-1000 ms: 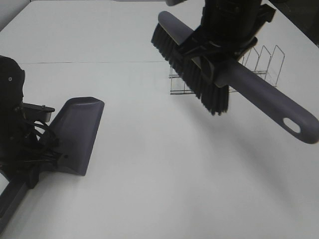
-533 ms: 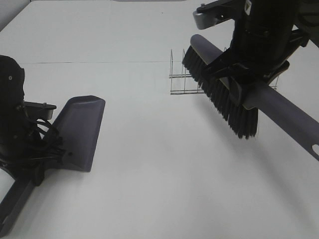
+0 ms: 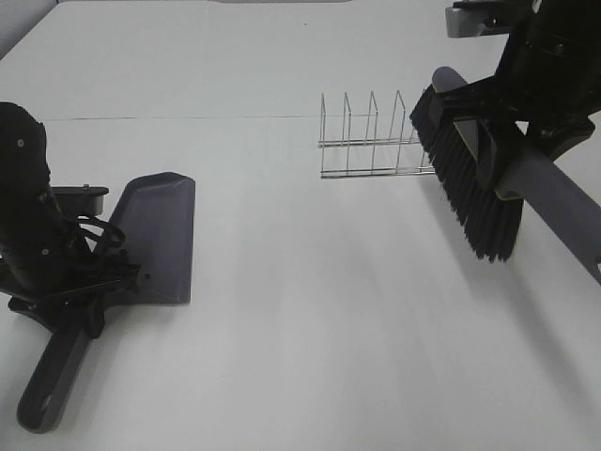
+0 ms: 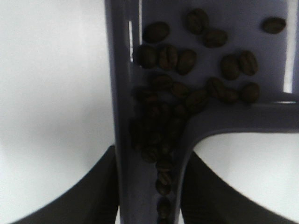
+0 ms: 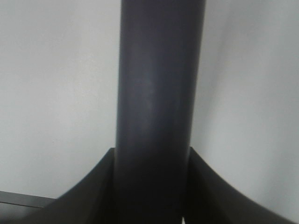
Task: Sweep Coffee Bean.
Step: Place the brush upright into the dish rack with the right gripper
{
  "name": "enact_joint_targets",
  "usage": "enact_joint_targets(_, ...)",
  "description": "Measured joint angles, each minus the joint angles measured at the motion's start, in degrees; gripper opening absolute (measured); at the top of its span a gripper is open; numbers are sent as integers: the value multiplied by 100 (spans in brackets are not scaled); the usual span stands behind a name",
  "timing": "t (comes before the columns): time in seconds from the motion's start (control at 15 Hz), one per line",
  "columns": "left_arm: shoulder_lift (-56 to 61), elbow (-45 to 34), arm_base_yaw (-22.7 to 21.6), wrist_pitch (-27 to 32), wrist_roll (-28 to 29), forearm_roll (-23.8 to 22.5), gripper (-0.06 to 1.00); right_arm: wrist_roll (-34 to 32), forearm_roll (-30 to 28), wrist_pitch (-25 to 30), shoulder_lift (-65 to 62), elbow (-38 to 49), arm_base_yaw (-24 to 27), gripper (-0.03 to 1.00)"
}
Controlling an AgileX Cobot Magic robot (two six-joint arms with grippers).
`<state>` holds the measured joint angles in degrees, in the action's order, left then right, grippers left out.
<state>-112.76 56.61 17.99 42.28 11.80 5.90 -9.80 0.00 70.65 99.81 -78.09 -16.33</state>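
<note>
brush (image 3: 470, 193) swung right in clenched right fingers (image 5: 93, 186); left fingers (image 4: 88, 191) grip dustpan (image 3: 164, 235), coffee bean (image 4: 186, 61) between them.

The left arm (image 3: 28, 216) crouches low at the table's left side, with the left gripper (image 3: 84, 293) clamped on the dustpan handle (image 3: 52, 381). The right arm (image 3: 549, 47) reaches down from the far right, and the right gripper (image 3: 498, 155) is closed around the brush handle (image 3: 563, 211).

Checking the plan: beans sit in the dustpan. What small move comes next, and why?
Probably lower the brush onto the table: the coffee beans already lie in the dustpan, no stray beans show, and the brush hangs in the air.
</note>
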Motion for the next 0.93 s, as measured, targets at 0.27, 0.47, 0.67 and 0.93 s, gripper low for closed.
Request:
enact_joint_targets(0.27, 6, 0, 0, -115, 6, 74, 33, -321, -223, 0, 796, 0, 6, 29)
enact_joint_targets(0.47, 6, 0, 0, -126, 6, 80, 33, -418, -155, -92, 1261, -6, 6, 29)
enact_joint_targets(0.67, 6, 0, 0, -143, 6, 92, 33, -458, -149, -172, 1690, -355, 6, 29)
enact_joint_targets(0.93, 6, 0, 0, -189, -166, 97, 33, -550, -504, 69, 2779, -2183, 46, 29)
